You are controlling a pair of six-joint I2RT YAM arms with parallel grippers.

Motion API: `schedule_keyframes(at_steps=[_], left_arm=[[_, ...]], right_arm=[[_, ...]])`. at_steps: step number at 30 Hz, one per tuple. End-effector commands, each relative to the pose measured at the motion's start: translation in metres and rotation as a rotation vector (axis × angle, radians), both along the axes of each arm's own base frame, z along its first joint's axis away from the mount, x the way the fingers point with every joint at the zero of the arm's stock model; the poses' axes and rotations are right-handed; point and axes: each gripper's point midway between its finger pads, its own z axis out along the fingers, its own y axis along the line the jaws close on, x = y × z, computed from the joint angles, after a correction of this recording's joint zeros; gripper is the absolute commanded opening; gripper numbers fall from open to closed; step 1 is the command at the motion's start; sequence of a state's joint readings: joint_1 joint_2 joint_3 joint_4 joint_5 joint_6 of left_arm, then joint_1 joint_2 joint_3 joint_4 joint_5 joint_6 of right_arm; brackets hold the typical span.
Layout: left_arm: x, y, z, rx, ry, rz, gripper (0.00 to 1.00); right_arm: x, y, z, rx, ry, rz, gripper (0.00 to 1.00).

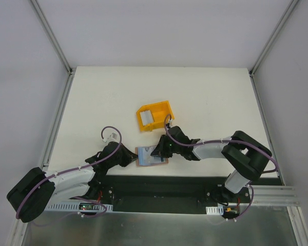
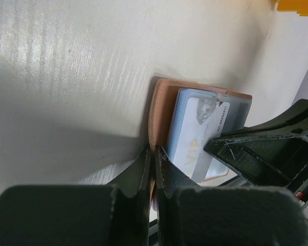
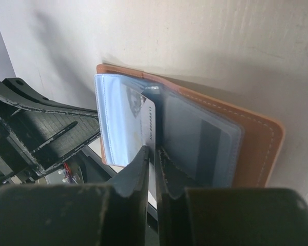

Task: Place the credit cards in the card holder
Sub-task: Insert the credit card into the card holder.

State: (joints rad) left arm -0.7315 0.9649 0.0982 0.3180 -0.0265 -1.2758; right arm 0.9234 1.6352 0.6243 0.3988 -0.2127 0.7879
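Observation:
The brown card holder (image 1: 143, 160) lies open near the table's front edge, its clear plastic sleeves showing. My left gripper (image 1: 132, 157) is shut on its left edge; in the left wrist view the fingertips (image 2: 155, 152) pinch the brown cover (image 2: 161, 110). My right gripper (image 1: 159, 150) is shut on a white credit card (image 3: 150, 119) that stands partly inside a sleeve of the holder (image 3: 256, 136). The same card, marked VIP (image 2: 197, 130), shows in the left wrist view. A card with a dark stripe (image 3: 208, 143) sits in another sleeve.
A yellow plastic bin (image 1: 160, 110) stands behind the holder, with a pale card (image 1: 147, 118) inside it. The black mounting rail (image 1: 159, 187) runs just in front of the holder. Both arms meet over the holder.

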Motion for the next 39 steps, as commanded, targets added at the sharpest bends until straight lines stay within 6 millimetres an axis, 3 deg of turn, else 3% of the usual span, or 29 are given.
schedule_keyframes(at_steps=[1,6,9,16,21,27,32,39], left_arm=[[-0.013,0.013,-0.022,0.058,0.072,0.008,0.00],[-0.015,0.015,-0.023,0.062,0.074,0.009,0.00],[-0.014,0.015,-0.023,0.065,0.072,0.009,0.00],[-0.013,0.012,-0.022,0.068,0.076,-0.003,0.00],[-0.012,0.011,-0.020,0.063,0.066,-0.007,0.00],[-0.010,0.010,-0.016,0.070,0.054,-0.013,0.00],[-0.008,0.007,-0.015,0.071,0.053,-0.023,0.00],[-0.009,0.008,-0.015,0.071,0.057,-0.024,0.00]], right_arm=[[0.008,-0.004,-0.001,-0.029,-0.024,-0.036,0.13],[0.011,-0.024,0.001,-0.094,-0.067,-0.043,0.32],[0.008,-0.019,0.001,-0.089,-0.055,-0.012,0.34],[0.002,0.005,0.002,-0.066,-0.035,0.073,0.33],[-0.001,0.009,0.007,-0.153,-0.021,0.110,0.30],[-0.007,0.024,0.020,-0.137,-0.008,0.144,0.27],[-0.010,0.035,0.020,-0.123,0.006,0.191,0.25],[-0.009,0.032,0.014,-0.141,0.006,0.186,0.23]])
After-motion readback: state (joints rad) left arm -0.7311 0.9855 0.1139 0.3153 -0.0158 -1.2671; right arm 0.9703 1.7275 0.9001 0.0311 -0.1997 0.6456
